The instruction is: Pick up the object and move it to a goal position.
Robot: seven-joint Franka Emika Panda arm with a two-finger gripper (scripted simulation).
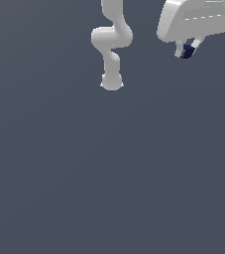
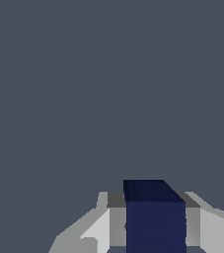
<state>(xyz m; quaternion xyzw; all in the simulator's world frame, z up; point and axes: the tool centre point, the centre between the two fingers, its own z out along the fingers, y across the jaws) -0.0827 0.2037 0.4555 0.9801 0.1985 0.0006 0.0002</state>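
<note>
The dark navy-blue cube (image 1: 187,51) sits between the two fingers of my white gripper (image 1: 188,49), near the top of the exterior view's right. The gripper is shut on the cube and holds it well above the grey floor. In the wrist view the cube (image 2: 155,220) fills the gap between the fingers (image 2: 116,222), which press on its sides. The cube's far side is hidden by the hand.
The arm's white base and lower links (image 1: 112,79) stand at the top middle of the exterior view. The plain grey floor (image 1: 109,173) spreads all around. No goal marker shows in either view.
</note>
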